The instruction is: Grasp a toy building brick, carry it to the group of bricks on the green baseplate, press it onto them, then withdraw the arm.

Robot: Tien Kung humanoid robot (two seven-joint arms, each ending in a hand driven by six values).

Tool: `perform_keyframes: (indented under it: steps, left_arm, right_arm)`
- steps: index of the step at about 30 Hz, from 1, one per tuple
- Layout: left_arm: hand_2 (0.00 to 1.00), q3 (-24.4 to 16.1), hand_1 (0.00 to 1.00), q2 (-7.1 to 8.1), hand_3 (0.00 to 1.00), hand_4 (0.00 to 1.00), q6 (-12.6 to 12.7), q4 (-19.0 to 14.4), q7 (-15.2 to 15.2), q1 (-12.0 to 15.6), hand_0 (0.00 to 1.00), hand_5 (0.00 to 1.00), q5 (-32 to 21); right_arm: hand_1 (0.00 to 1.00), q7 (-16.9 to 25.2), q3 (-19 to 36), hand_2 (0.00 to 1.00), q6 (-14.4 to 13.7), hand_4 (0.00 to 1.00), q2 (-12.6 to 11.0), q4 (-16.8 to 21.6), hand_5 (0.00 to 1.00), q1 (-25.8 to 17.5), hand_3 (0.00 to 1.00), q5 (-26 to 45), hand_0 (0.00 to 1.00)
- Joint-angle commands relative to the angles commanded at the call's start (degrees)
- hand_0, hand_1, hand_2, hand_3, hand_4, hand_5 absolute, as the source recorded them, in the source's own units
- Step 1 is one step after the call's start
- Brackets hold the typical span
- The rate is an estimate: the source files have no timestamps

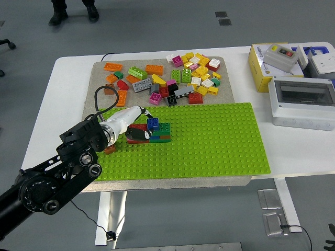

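Head view, the only one. Left arm (57, 172) enters from the lower left corner, black and jointed, reaching forward and right over the near-left part of the green baseplate (220, 141). Left hand (133, 124): white-cased forearm section ending in dark fingertips (140, 134) against the brick cluster; how far the fingers are curled, and whether they grip anything, cannot be made out at this size. Blue brick (153, 123) sits just beyond the fingertips, on top of the group of bricks (157, 134) (green, red and a blue layer visible), studs up; it looks nearly square, so no clear long axis, its edges roughly in line with the baseplate rows. The group itself runs long left to right, directly ahead of the hand. A brown brick (109, 149) lies by the wrist on the near side. Loose bricks (172, 78) are scattered on the grey mat (99, 68) well beyond the hand. Far off to the hand's right: a yellow box (259, 68) and a white enclosure (303, 102) on the white table (52, 115). A person's feet (57, 15) stand past the far edge.
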Motion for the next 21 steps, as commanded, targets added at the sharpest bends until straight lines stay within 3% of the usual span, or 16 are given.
perform_keyframes:
  steps: [21]
  left_arm:
    - [0.944,0.6,0.96,0.04,0.573,0.519,-0.1,0.2,0.1,0.2,0.981,0.254,0.1]
  right_arm:
    - [0.681,0.1,-0.1,0.683,-0.1,0.62,0.0,0.0,0.959,0.0,0.711,0.2,0.721]
